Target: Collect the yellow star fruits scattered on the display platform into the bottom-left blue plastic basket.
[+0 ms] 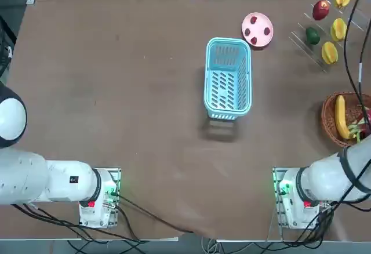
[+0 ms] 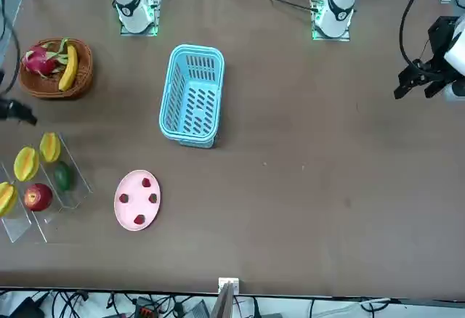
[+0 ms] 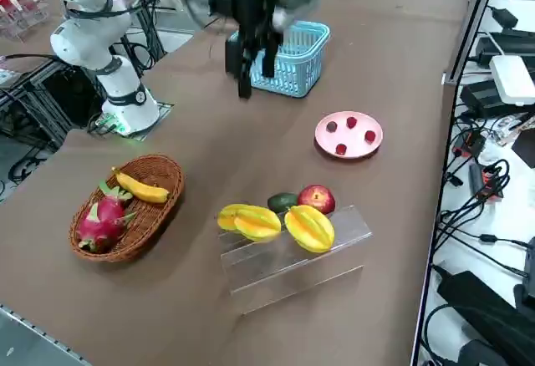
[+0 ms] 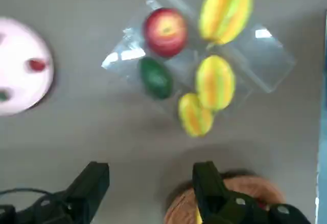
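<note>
Right tool (image 4: 148, 188), black fingers wide, empty, above ridged yellow star fruits (image 4: 214, 81) on clear tiered platform (image 4: 265, 60).

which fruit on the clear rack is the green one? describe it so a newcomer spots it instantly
Find the clear tiered rack at the table's edge, between the wicker basket and the pink plate. Five fruits sit on it; the green fruit lies right beside the red apple. It is the only dark green one, smooth and oval, unlike the three ridged yellow star fruits.
</note>
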`<state>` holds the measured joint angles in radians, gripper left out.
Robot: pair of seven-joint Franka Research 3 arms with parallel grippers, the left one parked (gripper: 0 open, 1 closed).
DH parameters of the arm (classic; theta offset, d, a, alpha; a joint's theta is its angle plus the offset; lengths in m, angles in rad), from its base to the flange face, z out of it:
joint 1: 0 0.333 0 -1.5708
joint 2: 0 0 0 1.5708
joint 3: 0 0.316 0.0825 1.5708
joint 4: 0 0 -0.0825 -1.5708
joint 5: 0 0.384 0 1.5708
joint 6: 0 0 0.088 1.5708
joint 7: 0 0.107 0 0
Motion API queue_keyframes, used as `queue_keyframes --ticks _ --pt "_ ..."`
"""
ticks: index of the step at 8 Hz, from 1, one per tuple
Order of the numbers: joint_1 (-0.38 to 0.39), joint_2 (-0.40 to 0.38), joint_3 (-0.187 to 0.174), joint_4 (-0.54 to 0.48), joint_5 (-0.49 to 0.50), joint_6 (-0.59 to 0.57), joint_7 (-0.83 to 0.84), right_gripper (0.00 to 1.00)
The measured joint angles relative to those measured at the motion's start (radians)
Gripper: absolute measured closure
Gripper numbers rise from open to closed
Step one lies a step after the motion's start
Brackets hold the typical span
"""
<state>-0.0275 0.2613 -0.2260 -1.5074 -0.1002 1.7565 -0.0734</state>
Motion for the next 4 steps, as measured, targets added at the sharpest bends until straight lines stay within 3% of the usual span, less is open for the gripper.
queue_keyframes --ticks 2,4 --pt "-0.086 0.086 -0.001 0.005 0.000 0.158 -0.016 0.00" --pt "-0.135 0.162 0.000 0.053 0.045 0.226 -0.013 0.00"
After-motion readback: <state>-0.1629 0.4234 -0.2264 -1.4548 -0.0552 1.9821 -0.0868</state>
